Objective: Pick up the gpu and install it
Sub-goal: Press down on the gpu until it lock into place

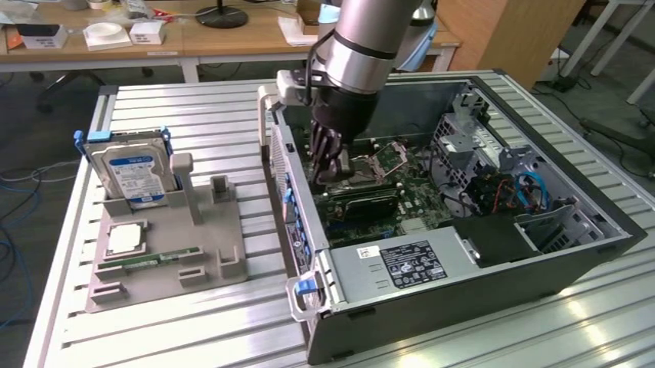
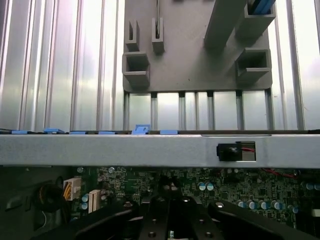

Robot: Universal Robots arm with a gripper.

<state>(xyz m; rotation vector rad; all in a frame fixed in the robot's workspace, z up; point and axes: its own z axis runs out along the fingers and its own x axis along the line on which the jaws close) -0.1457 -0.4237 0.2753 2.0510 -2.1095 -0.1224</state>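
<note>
My workplace is a robotics or electronics laboratory. I reach into an opened black desktop computer case (image 1: pixel 492 261) lying on a ribbed aluminium worktable (image 1: pixel 184 100), its green motherboard (image 1: pixel 379 192) exposed. Beside the case sits a grey plastic parts fixture (image 1: pixel 169 253) with moulded slots, holding a blue-labelled silver hard drive (image 1: pixel 131 175). Behind my table stand long pale wooden desks (image 1: pixel 153 42) carrying small white boxes (image 1: pixel 107 34) and a round black stand base (image 1: pixel 222 17). Cables trail across the dark floor (image 1: pixel 26 199) at the exterior view's left.
</note>
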